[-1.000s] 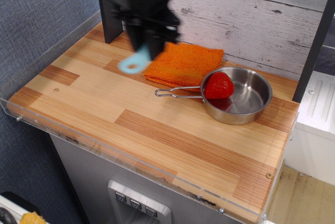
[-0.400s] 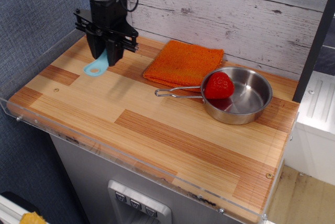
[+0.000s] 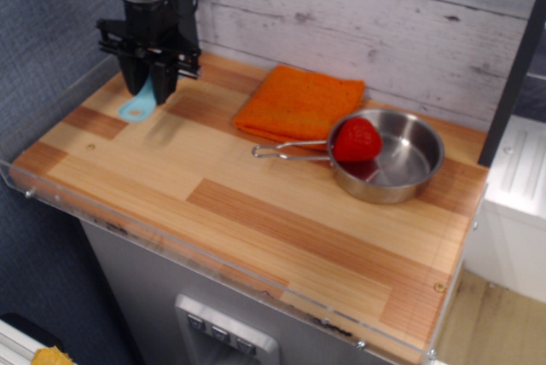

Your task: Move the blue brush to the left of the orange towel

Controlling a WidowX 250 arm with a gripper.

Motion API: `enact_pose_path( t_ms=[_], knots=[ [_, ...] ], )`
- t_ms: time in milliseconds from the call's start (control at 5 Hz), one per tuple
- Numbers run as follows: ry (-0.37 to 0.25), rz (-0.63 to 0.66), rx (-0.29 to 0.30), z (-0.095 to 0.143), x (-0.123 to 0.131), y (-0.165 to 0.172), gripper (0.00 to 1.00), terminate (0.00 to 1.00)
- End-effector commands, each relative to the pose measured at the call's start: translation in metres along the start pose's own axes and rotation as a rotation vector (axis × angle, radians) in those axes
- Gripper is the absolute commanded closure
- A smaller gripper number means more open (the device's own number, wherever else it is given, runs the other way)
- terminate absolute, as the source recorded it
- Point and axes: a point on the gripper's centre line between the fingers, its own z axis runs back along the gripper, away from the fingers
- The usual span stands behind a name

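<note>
Black fingers pointing down, gripping blue brush

No text, label, brand, number or sign can be read anywhere in the view.
</note>
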Motion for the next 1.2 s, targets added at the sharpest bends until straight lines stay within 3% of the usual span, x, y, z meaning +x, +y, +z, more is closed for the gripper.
enact_pose_path(
  t_ms=[0, 200, 400, 800, 1000],
  knots=[
    [-0.042, -0.134, -0.056, -0.002, 0.007, -0.001, 1.0, 0.0],
    [-0.044, -0.228, -0.097, -0.012, 0.013, -0.025, 1.0, 0.0],
    [-0.069, -0.272, -0.086, -0.001, 0.016, -0.035, 0.0, 0.0],
    [-0.193, -0.184, 0.07, 0.071, 0.001, -0.025, 0.0, 0.0],
    [-0.226, -0.11, 0.069, 0.097, -0.018, -0.023, 0.0, 0.0]
  ],
)
